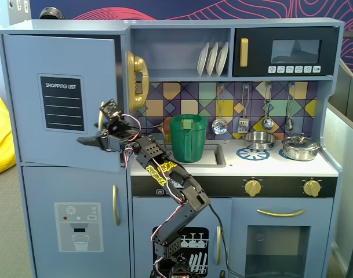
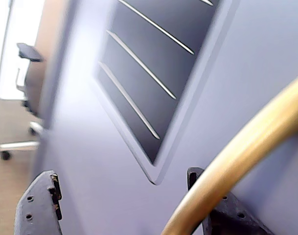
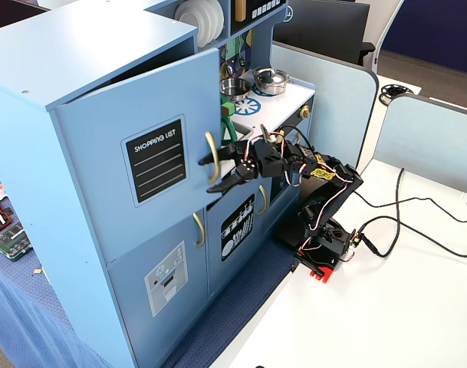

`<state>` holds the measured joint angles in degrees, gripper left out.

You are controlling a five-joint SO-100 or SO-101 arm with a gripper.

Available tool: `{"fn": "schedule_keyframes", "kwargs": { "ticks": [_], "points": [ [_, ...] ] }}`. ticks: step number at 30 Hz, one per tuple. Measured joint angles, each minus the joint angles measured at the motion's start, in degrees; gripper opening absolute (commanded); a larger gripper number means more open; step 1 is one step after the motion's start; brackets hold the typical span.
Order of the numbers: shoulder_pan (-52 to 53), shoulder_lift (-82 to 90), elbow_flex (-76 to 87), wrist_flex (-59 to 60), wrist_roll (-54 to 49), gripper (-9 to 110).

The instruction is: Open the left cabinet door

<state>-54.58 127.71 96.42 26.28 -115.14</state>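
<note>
The left cabinet door (image 1: 60,63) is blue-grey with a black "SHOPPING LIST" panel (image 1: 61,103) and a vertical gold handle (image 3: 212,157). It stands slightly ajar, its handle side swung out from the cabinet, as a fixed view (image 3: 141,130) shows. My gripper (image 1: 94,124) is open at the handle. In the wrist view the gripper (image 2: 123,176) faces the door (image 2: 266,58), and the gold handle (image 2: 246,156) passes in front of the right finger (image 2: 227,215), which sits between handle and door. The left finger (image 2: 38,205) is apart from the handle. The gripper also shows in a fixed view (image 3: 208,175).
Below is the blue door with a water-dispenser graphic (image 1: 77,226) and the narrow door with a dishes graphic (image 1: 193,249). A gold toy phone (image 1: 137,81) and a green jug (image 1: 188,138) stand right of the door. The arm's base (image 3: 325,241) sits on a white table, with cables (image 3: 417,207).
</note>
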Motion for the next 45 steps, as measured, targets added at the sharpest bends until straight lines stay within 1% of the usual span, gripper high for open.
{"fn": "schedule_keyframes", "kwargs": {
  "ticks": [4, 13, 22, 26, 30, 35, 40, 45],
  "points": [
    [-2.37, 3.25, 0.0, 2.02, -1.49, 25],
    [0.0, 13.8, 3.6, 5.89, -2.2, 23],
    [13.1, 23.82, 6.42, 14.15, -0.62, 23],
    [21.09, 25.4, 6.5, 18.02, 1.23, 22],
    [28.83, 24.17, 7.21, 18.98, 2.64, 21],
    [30.32, 18.63, 8.35, 14.94, 3.34, 22],
    [29.88, 12.13, 8.35, 6.06, 4.92, 24],
    [25.14, 6.94, 8.35, -3.78, 10.72, 24]
  ]
}}
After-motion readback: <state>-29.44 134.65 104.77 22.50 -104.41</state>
